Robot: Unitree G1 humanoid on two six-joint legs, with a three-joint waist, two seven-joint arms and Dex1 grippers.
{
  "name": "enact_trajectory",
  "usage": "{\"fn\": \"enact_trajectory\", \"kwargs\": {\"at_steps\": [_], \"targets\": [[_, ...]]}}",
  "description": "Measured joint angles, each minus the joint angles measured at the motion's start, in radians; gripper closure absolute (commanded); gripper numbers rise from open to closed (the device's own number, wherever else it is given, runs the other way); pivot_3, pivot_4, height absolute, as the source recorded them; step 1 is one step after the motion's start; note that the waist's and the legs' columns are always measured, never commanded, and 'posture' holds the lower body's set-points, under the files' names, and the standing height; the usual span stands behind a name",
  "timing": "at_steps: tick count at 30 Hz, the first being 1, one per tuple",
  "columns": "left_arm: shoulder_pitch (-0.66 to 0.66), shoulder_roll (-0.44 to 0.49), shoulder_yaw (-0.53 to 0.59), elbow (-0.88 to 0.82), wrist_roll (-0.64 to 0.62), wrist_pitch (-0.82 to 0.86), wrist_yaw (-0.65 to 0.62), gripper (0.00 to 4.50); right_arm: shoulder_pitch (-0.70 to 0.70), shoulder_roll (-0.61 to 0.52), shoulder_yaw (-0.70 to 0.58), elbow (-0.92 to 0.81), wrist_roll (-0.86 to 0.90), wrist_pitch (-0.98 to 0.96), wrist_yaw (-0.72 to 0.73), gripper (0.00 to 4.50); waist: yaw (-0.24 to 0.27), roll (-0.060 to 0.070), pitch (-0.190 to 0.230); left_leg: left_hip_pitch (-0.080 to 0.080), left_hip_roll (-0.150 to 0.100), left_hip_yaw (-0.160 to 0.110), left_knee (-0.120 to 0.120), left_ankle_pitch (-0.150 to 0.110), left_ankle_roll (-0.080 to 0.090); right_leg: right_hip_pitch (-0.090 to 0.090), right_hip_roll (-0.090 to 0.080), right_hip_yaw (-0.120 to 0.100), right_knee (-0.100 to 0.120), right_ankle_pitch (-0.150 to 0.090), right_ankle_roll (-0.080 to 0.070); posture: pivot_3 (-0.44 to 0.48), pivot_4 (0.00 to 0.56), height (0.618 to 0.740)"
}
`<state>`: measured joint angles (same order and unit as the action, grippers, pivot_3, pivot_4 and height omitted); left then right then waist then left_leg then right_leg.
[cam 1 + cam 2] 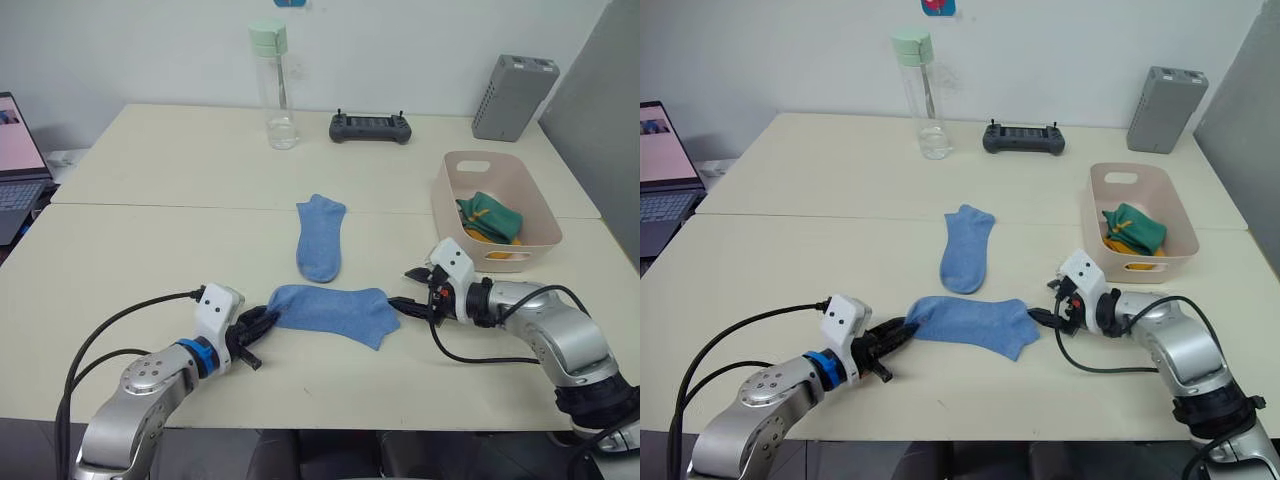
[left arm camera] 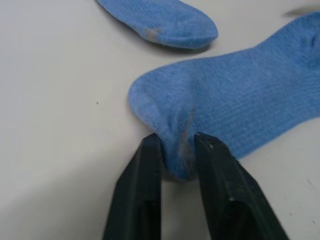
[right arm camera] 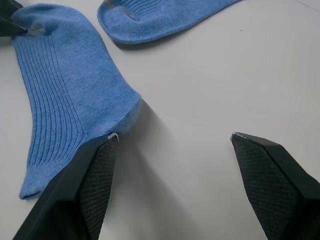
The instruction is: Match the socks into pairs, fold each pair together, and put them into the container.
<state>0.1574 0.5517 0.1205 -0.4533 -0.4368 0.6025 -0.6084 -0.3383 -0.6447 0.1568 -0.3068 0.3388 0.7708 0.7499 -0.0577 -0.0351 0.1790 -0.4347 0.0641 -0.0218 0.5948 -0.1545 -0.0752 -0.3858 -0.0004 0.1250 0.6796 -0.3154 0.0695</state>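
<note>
Table (image 1: 150,260): pale cream, two tops butted together, against a white wall.

Far edge, well apart from my work: one clear water bottle (image 1: 273,85) with a green cap, one black handheld controller (image 1: 371,127), one grey ribbed box (image 1: 513,96). One laptop (image 1: 18,165) at the left edge.

Container (image 1: 495,190): one pale pink tub on the right side of the table, just beyond my right arm. Inside it, a green sock (image 1: 491,215) folded over a yellow sock (image 1: 486,237); how many lie in there I cannot tell.

Blue socks: two, both flat on the table. The far blue sock (image 1: 321,236) lies lengthwise at mid-table, untouched. The near blue sock (image 1: 333,311) lies crosswise between my arms, just in front of the other.

My left jaws (image 2: 175,165): pinched on the toe end of the near blue sock, bunching the fabric.

My right jaws (image 3: 170,165): spread wide at that sock's cuff end, one finger (image 3: 95,175) touching the cuff edge, the other above bare table.
</note>
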Motion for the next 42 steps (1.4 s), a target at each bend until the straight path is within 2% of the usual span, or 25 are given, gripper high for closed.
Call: {"fn": "enact_trajectory", "kwargs": {"at_steps": [4,5,8,9,12,14,17,18,19,22,27,33,37,42], "targets": [[0.041,0.076,0.085,-0.035,-0.053,0.024,-0.047,1.19,0.0,-0.009,0.0,0.001,-0.006,-0.039,0.021,0.62,-0.001,0.0,0.0,0.0,0.001,0.0,0.0,0.0,0.0,-0.001,0.0,0.0,0.001,-0.003,-0.005,0.0,0.15,0.74],[0.045,0.099,0.116,-0.036,-0.061,0.024,-0.061,1.19,-0.001,-0.012,0.0,0.001,-0.007,-0.052,0.028,0.62,-0.001,0.0,0.0,0.0,0.001,0.0,0.0,0.0,0.0,-0.001,0.0,0.0,0.001,-0.003,-0.006,0.0,0.15,0.74],[0.02,0.176,0.227,-0.005,-0.081,-0.02,-0.137,1.15,-0.009,0.001,-0.004,0.002,0.005,-0.124,0.079,1.22,-0.001,0.0,0.0,0.0,0.001,0.0,0.0,0.0,0.0,-0.001,0.0,-0.001,0.001,-0.003,-0.006,0.0,0.15,0.74],[0.002,0.199,0.239,0.016,-0.078,-0.053,-0.17,1.54,-0.013,0.02,-0.005,0.001,0.017,-0.138,0.093,1.54,-0.001,0.0,0.0,0.0,0.0,0.0,0.0,0.0,0.0,-0.001,0.0,-0.001,0.0,-0.003,-0.006,0.0,0.15,0.74],[-0.069,0.223,0.198,0.08,-0.052,-0.142,-0.247,2.32,-0.038,0.067,0.046,0.013,0.008,-0.188,0.12,2.57,0.0,0.0,0.0,0.0,0.0,0.001,0.0,0.0,0.0,-0.002,-0.001,0.0,0.0,-0.003,-0.006,0.0,0.15,0.74],[-0.127,0.217,0.124,0.124,-0.019,-0.188,-0.277,2.94,-0.057,0.093,0.093,0.053,-0.033,-0.234,0.121,3.24,0.003,0.0,0.0,0.0,0.0,0.001,0.0,0.0,0.0,-0.002,-0.001,-0.001,0.0,-0.003,-0.006,0.0,0.15,0.74],[-0.245,0.158,-0.03,0.209,0.071,-0.271,-0.287,3.95,-0.076,0.156,0.163,0.138,-0.103,-0.307,0.111,4.35,0.007,0.0,0.0,0.0,0.0,0.001,0.0,0.0,0.0,0.0,0.0,-0.001,0.0,0.001,-0.001,0.0,0.15,0.74],[-0.278,0.123,-0.072,0.241,0.097,-0.294,-0.282,4.27,-0.076,0.17,0.184,0.168,-0.131,-0.338,0.102,4.5,0.007,0.0,0.0,0.0,0.0,0.001,0.0,0.0,0.0,0.0,0.0,-0.001,0.0,0.002,-0.002,0.0,0.15,0.74],[-0.299,0.095,-0.1,0.263,0.113,-0.31,-0.274,4.49,-0.074,0.176,0.197,0.191,-0.153,-0.364,0.097,4.5,0.006,0.0,0.0,-0.001,0.0,0.001,0.0,0.0,0.0,0.0,0.0,-0.001,0.0,0.003,-0.003,0.0,0.15,0.74],[-0.327,0.05,-0.166,0.338,0.161,-0.345,-0.261,4.49,-0.056,0.171,0.206,0.246,-0.203,-0.423,0.091,4.5,0.005,0.0,0.0,-0.001,0.0,0.0,-0.001,0.0,0.0,0.0,0.001,-0.001,0.001,0.003,-0.004,0.0,0.15,0.74],[-0.314,0.066,-0.193,0.423,0.213,-0.417,-0.276,4.49,0.016,0.107,0.171,0.228,-0.218,-0.488,0.1,4.5,0.002,0.0,0.0,0.0,0.001,-0.002,-0.002,0.0,0.0,0.0,0.002,-0.002,0.001,0.003,-0.004,0.0,0.15,0.74],[-0.295,0.115,-0.15,0.474,0.218,-0.491,-0.292,4.49,0.098,0.055,0.089,0.17,-0.17,-0.447,0.122,4.5,0.002,0.0,0.0,0.001,0.001,-0.001,0.0,0.0,0.0,0.002,0.001,-0.001,0.001,0.001,0.0,0.0,0.15,0.74],[-0.253,0.124,-0.129,0.419,0.173,-0.477,-0.331,4.49,0.099,0.09,0.054,0.071,-0.069,-0.361,0.135,4.5,-0.006,0.0,0.0,0.002,0.001,-0.002,0.0,0.0,0.0,0.002,0.001,-0.001,0.002,0.002,0.002,0.0,0.15,0.74],[-0.232,0.152,-0.132,0.357,0.172,-0.456,-0.351,4.49,0.089,0.101,0.13,0.042,-0.096,-0.348,0.141,4.5,0.002,0.0,0.0,0.001,0.0,-0.002,0.0,0.0,0.0,0.001,0.001,-0.001,0.001,0.001,0.0,0.0,0.15,0.74]]}}
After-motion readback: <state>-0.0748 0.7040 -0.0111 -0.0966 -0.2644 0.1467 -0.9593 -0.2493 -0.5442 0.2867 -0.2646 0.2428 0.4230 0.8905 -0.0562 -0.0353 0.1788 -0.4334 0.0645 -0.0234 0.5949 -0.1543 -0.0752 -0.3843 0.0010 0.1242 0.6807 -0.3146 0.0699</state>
